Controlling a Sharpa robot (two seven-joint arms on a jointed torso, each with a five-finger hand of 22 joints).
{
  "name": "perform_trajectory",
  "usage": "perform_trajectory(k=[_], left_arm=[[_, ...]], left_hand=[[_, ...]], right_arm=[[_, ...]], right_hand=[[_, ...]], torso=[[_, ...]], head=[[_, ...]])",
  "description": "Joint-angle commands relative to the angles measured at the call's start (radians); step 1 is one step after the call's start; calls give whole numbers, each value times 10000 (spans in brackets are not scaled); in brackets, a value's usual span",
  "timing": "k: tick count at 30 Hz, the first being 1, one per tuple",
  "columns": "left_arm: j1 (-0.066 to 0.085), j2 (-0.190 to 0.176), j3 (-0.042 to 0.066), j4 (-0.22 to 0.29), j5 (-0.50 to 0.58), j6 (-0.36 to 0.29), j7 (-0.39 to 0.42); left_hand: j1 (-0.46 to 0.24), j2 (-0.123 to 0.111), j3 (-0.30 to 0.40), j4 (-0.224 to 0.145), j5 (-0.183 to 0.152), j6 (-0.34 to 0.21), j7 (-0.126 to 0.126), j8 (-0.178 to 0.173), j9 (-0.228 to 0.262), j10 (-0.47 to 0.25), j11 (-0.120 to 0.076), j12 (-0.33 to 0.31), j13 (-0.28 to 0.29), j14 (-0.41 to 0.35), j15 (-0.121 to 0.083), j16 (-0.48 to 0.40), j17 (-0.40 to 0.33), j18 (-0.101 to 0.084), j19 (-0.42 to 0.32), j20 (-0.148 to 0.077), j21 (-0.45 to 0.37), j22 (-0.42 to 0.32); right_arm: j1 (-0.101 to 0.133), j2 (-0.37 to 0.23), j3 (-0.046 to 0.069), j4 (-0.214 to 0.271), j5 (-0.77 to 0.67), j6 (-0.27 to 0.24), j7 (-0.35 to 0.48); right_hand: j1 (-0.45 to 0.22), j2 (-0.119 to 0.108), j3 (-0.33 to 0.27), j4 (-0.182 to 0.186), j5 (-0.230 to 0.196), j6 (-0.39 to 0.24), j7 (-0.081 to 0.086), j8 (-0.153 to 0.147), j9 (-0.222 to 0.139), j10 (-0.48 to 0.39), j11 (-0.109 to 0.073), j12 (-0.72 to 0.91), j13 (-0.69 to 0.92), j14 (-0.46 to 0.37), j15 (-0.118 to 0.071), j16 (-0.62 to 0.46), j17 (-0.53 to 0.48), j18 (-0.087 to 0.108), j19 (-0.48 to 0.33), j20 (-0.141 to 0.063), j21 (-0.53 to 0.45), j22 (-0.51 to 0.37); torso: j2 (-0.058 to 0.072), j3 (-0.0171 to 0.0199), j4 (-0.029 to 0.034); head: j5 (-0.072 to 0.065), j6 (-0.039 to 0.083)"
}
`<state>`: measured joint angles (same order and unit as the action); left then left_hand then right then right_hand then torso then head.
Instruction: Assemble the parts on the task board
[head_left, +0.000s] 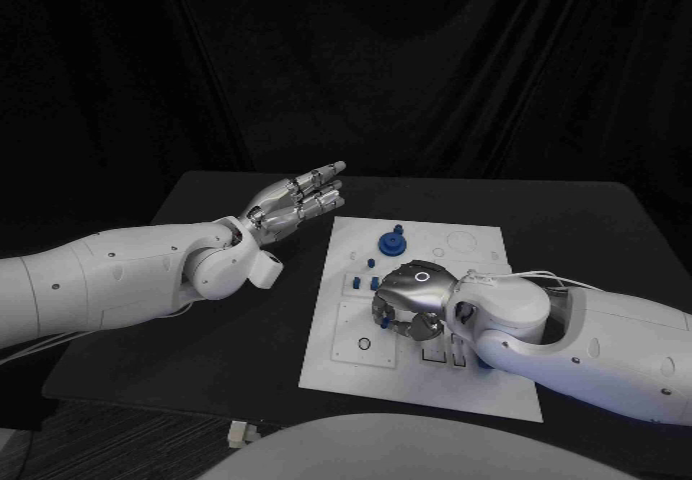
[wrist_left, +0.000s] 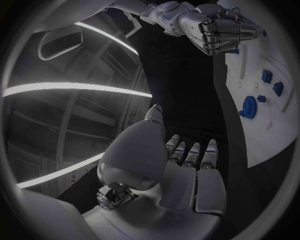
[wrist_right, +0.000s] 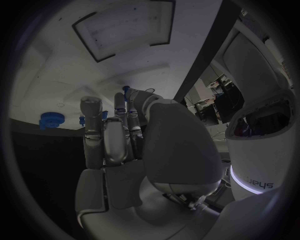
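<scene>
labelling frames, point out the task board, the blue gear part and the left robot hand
task board (head_left: 476, 385), head view, bare near corner of the plate
blue gear part (head_left: 391, 243), head view, its round top
left robot hand (head_left: 296, 203), head view, middle of the hand

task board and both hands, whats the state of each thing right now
task board: lying flat on the table, white, under the right hand
round blue part: standing on the board near its far end, untouched
small blue parts: on the board beside the right hand
left hand: open, fingers straight, held off the board, empty
right hand: over the board's middle, fingers curled down; it holds a small blue part
</scene>
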<state>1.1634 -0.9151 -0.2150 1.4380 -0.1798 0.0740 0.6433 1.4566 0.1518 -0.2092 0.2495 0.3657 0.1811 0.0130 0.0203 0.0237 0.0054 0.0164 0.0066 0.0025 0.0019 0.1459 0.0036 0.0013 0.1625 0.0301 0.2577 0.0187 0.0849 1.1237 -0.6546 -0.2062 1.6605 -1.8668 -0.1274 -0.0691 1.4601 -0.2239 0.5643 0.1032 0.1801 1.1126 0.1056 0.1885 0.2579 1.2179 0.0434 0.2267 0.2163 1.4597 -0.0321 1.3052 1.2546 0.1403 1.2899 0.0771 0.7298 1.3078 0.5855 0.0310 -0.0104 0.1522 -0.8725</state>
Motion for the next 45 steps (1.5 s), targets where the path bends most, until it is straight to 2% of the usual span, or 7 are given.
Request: perform_trajectory(k=[1,11,15,39,41,43,45], left_arm=[[-15,23,11,8,68,136,78],[-20,28,11,1,67,172,35],[-22,26,11,4,67,187,20],[-44,39,11,-21,67,275,-72],[-47,39,11,-21,67,277,-77],[-49,39,11,-21,67,279,-80],[-52,39,11,-23,67,280,-83]], left_hand=[[77,5,-13,-60,54,3,84,50,17,26,62,-42,-1,-11,80,-32,-9,171,-2,73,37,15],[101,28,-24,-86,69,61,153,61,26,28,49,-41,0,-3,102,-28,-6,172,19,99,50,43],[120,45,-26,-105,91,79,177,64,28,28,54,-42,0,1,116,-25,-4,173,30,116,57,57],[220,128,-32,-226,230,160,247,76,38,34,109,-40,1,66,191,9,23,176,100,182,99,143],[220,128,-32,-226,230,160,247,76,38,34,109,-40,1,66,191,9,23,176,100,182,99,143],[228,130,-34,-236,243,165,259,77,38,36,111,-39,2,69,193,11,24,176,105,185,102,149],[228,130,-34,-236,243,165,259,77,38,36,111,-39,2,69,193,11,24,176,105,185,102,149]], right_arm=[[-37,11,2,27,-71,54,130],[-50,31,2,-6,-71,140,105],[-61,59,2,-43,-71,222,44],[-185,121,2,-202,-71,344,-83],[-186,103,2,-196,-71,347,-101],[-187,83,2,-187,-71,348,-127],[-188,53,2,-170,-71,340,-184]], right_hand=[[-82,76,-37,-61,-99,-37,51,-29,1,62,4,21,17,-21,49,-57,-17,-27,-73,7,-21,820],[-136,114,-82,-77,-274,-44,48,-63,-5,70,-1,50,56,-26,51,-56,-15,-26,-94,15,-18,814],[-240,138,-133,-53,-446,-205,64,-185,-47,-34,18,21,78,-42,69,-78,-39,-21,-129,32,-65,797],[-286,169,-247,-70,-413,-417,54,-332,-97,-144,4,21,126,-86,60,-134,-99,7,-206,43,-214,762],[-328,168,-299,-57,-476,-796,1,-545,-179,-245,-21,6,149,-116,26,-165,-130,26,-250,29,-300,744],[-424,155,-374,5,-659,-1216,-198,-763,-260,-395,5,-21,174,-159,15,-213,-179,42,-316,22,-445,713],[-510,134,-433,65,-788,-1364,-297,-833,-284,-490,33,-36,187,-187,3,-245,-213,49,-341,17,-504,700]], torso=[[1,1,1],[6,1,-1],[8,2,0],[6,0,0],[3,0,-1],[2,-1,1],[4,0,-1]], head=[[-5,-2],[-8,-2],[-4,-2],[14,-2],[13,-2],[16,-2],[21,-2]])
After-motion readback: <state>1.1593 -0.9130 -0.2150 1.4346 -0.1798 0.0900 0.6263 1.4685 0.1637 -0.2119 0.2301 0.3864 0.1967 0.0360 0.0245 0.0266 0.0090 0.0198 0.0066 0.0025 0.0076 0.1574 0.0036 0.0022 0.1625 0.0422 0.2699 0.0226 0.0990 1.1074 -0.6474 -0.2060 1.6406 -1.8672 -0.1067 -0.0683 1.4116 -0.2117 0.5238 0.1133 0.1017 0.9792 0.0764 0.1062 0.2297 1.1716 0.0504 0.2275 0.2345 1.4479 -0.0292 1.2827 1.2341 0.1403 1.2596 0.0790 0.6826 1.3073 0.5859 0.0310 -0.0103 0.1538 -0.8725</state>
